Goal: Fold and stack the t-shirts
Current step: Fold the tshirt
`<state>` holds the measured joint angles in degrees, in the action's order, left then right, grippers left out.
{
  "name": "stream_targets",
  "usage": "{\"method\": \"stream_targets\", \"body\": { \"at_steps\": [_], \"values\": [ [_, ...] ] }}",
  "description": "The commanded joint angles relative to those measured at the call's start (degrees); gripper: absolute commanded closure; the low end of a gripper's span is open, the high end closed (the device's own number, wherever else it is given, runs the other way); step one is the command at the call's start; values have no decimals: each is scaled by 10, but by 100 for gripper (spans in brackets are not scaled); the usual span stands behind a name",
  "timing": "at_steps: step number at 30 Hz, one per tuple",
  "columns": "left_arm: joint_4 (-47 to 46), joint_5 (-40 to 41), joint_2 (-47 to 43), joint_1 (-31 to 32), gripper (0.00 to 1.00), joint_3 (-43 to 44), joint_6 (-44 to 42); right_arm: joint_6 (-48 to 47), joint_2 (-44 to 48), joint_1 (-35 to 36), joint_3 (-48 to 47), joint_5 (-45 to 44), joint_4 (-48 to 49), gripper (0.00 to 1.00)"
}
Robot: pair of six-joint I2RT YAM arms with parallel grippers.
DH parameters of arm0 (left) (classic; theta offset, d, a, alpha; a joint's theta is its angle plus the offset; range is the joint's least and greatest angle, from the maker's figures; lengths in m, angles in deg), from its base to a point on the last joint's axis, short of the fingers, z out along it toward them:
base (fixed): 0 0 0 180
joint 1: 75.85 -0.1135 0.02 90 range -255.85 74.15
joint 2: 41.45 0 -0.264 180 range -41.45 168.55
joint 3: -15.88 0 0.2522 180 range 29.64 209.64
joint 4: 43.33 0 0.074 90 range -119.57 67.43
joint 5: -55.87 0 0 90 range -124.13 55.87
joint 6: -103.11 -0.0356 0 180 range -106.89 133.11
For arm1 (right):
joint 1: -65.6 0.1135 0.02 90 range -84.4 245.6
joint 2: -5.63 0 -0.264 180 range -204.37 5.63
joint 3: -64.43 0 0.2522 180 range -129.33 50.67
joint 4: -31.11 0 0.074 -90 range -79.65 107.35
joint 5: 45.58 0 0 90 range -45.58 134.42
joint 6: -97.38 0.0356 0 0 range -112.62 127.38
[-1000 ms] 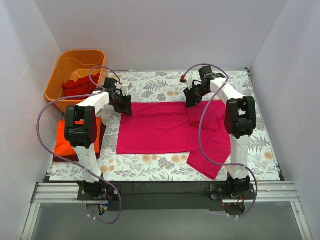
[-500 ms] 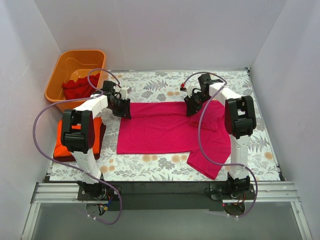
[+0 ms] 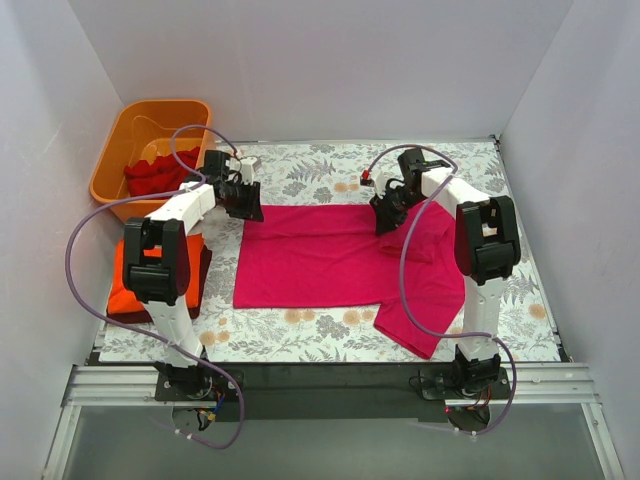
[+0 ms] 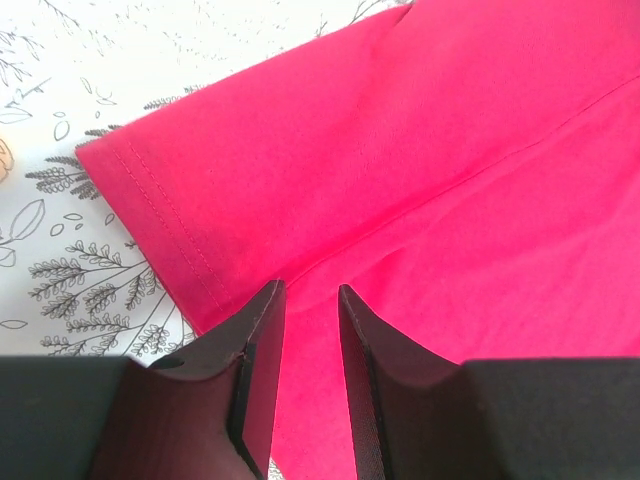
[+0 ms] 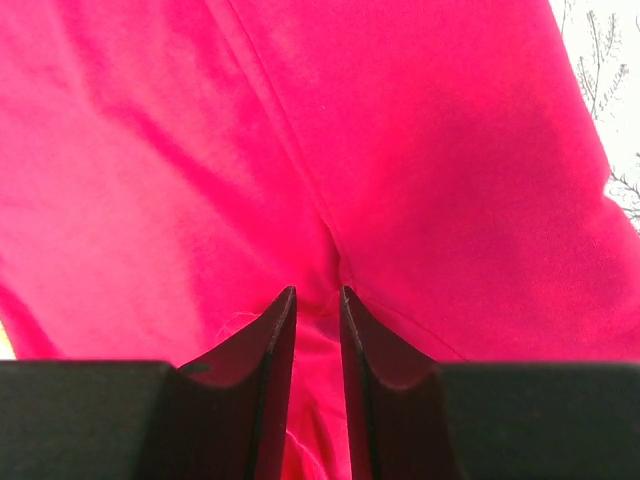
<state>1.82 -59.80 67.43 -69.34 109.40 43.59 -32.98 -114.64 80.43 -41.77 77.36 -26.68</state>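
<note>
Right pincer clamped on your pink t-shirt, left pincer part open above it, long axis 9-to-3 o'clock, hem toward 9.

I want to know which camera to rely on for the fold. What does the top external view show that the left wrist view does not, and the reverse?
Only the top external view: the orange tub with a red t-shirt inside, the folded orange t-shirt at the left, the right gripper, and the whole pink t-shirt. Only the left wrist view: the stitched bottom hem and a cloth ridge between the fingers. Both: the pink t-shirt, the left gripper above it, the floral table cover.
</note>
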Motion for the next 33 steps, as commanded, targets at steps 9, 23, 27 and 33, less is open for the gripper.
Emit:
{"method": "stream_targets", "body": {
  "at_steps": [9,23,27,33],
  "values": [
    [27,22,-2,-1,76,-35,-47,-2,6,2,-15,-33,-10,69],
    [-38,27,-75,-1,76,-35,-37,33,76,-65,-34,22,-41,61],
    [-47,39,-24,-1,74,21,-1,47,65,-110,-67,-34,-43,61],
    [-41,51,46,0,74,53,41,49,29,-158,-90,-114,-39,63]
  ]
}}
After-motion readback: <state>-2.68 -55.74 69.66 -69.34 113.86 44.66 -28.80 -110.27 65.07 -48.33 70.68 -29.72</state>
